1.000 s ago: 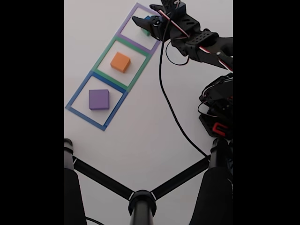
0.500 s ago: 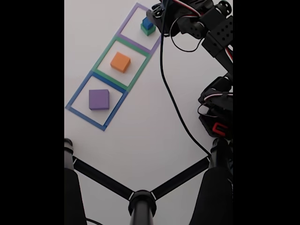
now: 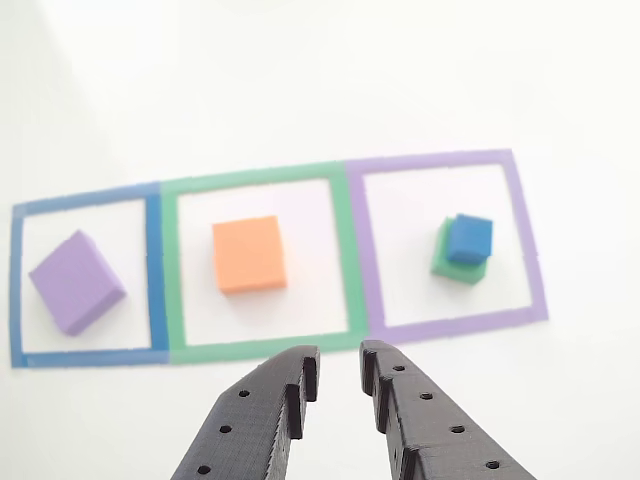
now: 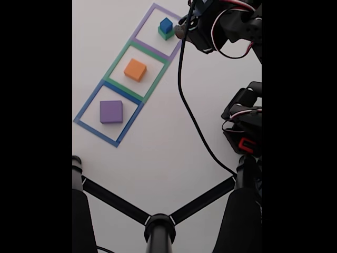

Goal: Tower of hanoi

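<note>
Arm's pulled back toward the upper right of the fixed view, clear of the little stack.

Four blocks: blue block [image 3: 468,239] on green block [image 3: 455,262] in the purple tape square [image 3: 527,260], orange block [image 3: 249,253] mid-frame, purple block [image 3: 76,281] far left. Gripper [image 3: 338,365] sits bottom centre, jaws slightly parted, empty. Black cable [image 4: 190,118] trails across the table [image 4: 158,158].

In your other view three tape squares [image 3: 257,262] sit side by side. The largest block [image 3: 76,282] lies in the left one, the second block [image 3: 249,254] in the middle, and the smallest cube [image 3: 469,239] sits on the third block [image 3: 447,264] in the right.
</note>
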Motion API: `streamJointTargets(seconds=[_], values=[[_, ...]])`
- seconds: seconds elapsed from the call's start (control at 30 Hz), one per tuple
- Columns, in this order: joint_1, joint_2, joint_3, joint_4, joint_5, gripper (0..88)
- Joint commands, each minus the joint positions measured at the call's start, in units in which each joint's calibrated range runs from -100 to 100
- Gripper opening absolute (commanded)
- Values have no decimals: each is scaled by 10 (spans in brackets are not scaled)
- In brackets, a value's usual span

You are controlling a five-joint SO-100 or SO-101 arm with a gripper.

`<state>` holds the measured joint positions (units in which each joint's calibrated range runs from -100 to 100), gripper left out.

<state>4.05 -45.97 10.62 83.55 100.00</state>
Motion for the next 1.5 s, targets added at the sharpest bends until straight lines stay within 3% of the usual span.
streamJointTargets(seconds=[0.0, 0.33, 0.4, 0.67, 0.9, 1.47], values=[[-15, -23, 36, -31, 0, 21], [-9, -76, 315, -302, 0, 336], [-8, -78, 373, -378, 0, 364], [-11, -44, 546, -648, 0, 420], [-12, 37, 640, -843, 0, 418], [-9, 346, 711, -1249, 0, 414]])
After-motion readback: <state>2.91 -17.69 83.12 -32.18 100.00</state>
